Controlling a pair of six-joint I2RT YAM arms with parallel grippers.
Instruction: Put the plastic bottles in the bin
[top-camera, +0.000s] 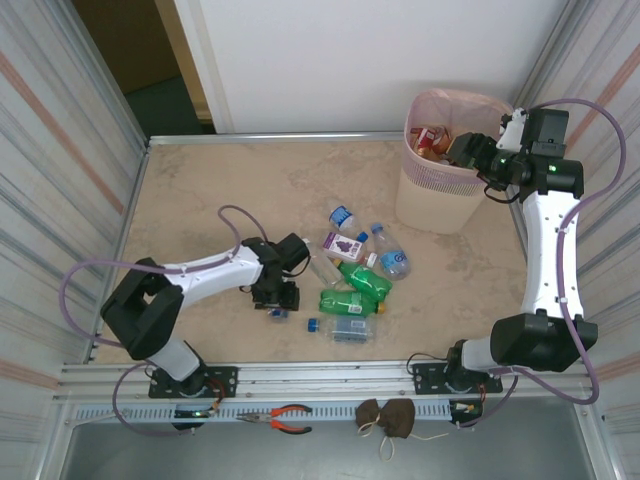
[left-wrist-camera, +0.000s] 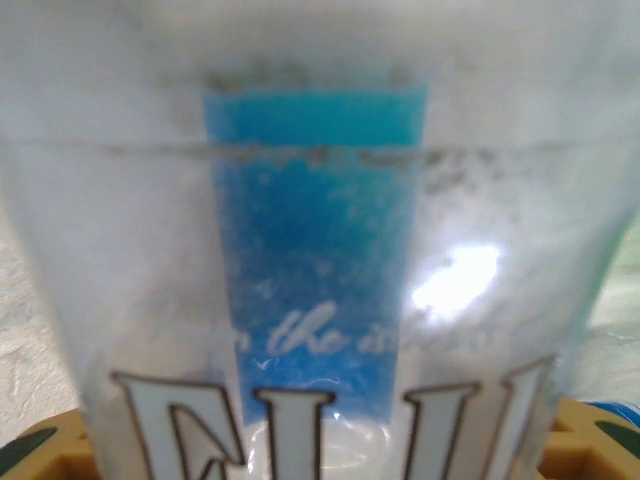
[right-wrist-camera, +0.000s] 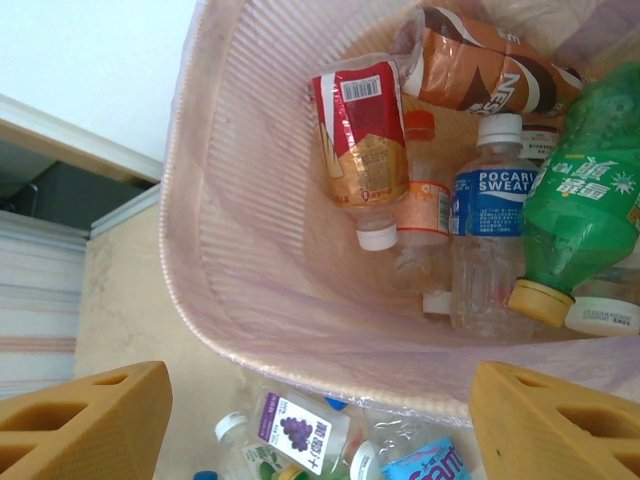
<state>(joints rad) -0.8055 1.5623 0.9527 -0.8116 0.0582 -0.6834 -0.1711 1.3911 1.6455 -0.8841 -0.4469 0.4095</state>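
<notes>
Left gripper (top-camera: 275, 298) pinches a clear blue-labelled bottle (left-wrist-camera: 320, 250) on the table (top-camera: 200, 180) (other plastic bottles (top-camera: 355, 280) lie just beside); right gripper (right-wrist-camera: 320, 415) hovers over the bin (right-wrist-camera: 200, 260), fingers spread, a Pocari Sweat bottle (right-wrist-camera: 490, 220) among those inside

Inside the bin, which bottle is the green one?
The green bottle at the right of the bin, with a yellowish cap, beside the blue-labelled Pocari Sweat bottle. The others are clear or wear red or brown labels.
</notes>
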